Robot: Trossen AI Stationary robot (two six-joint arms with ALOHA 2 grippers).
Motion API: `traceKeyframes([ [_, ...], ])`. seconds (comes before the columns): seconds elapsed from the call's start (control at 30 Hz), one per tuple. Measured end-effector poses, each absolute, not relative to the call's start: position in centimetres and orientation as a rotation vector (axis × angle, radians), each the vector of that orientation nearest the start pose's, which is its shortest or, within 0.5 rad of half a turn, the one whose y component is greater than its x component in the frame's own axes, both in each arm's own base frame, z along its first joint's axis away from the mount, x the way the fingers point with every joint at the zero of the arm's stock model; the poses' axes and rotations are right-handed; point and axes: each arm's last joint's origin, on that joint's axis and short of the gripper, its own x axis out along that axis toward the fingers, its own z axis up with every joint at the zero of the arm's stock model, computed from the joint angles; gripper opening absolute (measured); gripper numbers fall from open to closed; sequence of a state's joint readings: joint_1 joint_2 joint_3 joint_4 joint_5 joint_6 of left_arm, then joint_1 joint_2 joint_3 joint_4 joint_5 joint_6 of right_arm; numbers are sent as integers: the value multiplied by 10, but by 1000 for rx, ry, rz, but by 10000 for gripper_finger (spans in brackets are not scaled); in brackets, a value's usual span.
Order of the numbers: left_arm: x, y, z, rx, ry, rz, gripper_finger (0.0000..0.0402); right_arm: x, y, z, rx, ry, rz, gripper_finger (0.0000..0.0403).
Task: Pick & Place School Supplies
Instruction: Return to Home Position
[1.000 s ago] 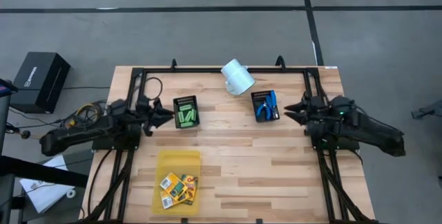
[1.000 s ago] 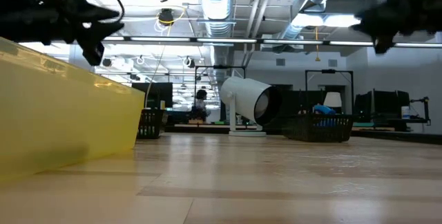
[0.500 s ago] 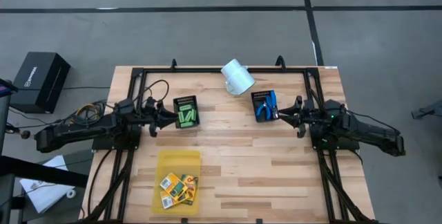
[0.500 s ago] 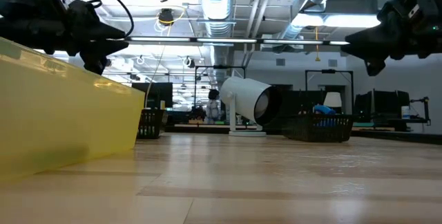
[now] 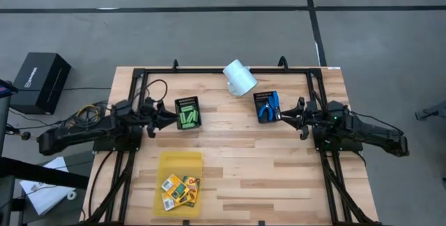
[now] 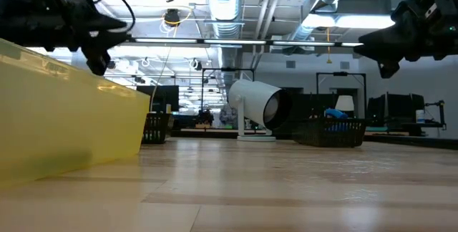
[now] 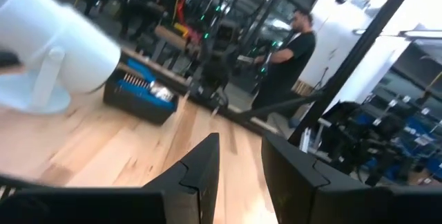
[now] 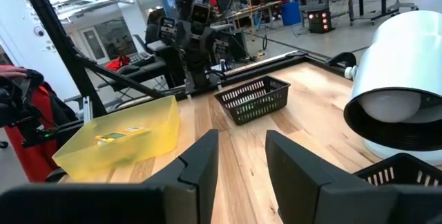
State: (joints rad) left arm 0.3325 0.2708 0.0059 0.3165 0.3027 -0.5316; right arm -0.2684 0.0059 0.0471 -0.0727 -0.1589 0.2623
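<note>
left tool [image 5: 164, 116] hangs empty, fingers slightly apart, beside the left black bin [image 5: 176, 114] of green erasers [image 5: 188, 116]; orange-yellow boxes [image 5: 179, 188] lie in the yellow tray [image 5: 180, 163], blue-handled pliers [image 5: 268, 107] in the right black bin [image 5: 256, 99] by the right tool [image 5: 293, 112], parted and empty. all look light; the boxes likely crush, so pinch their edges.

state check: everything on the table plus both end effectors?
Left end effector: open, empty, aloft.
Right end effector: open, empty, aloft.
Lamp: standing on its base.
Left bin: upright, holds erasers.
Right bin: upright, holds pliers.
Yellow tray: upright, holds boxes.
</note>
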Motion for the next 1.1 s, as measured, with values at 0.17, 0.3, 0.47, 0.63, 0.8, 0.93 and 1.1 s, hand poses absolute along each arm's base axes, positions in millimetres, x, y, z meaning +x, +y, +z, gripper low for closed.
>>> traceKeyframes([
  [0.17, 103, 26, 181, -485, -144, -8, 103, 92, -21, 172, 269, 17, -114, 113],
  [0.3, 96, 24, 189, -455, -228, -32, 103, 92, -21, 172, 269, 17, -115, 113],
  [0.47, 87, 20, 200, -464, -342, -119, 103, 92, -21, 172, 269, 17, -116, 113],
  [0.63, 66, 10, 233, -612, -618, -451, 103, 92, -21, 172, 269, 17, -116, 113],
  [0.8, 52, 4, 245, -570, -762, -569, 103, 92, -21, 172, 269, 17, -116, 113],
  [0.93, 52, 2, 245, -579, -760, -596, 103, 92, -21, 172, 269, 17, -116, 113],
  [1.1, 52, 1, 245, -592, -752, -629, 103, 92, -21, 172, 269, 17, -116, 113],
])
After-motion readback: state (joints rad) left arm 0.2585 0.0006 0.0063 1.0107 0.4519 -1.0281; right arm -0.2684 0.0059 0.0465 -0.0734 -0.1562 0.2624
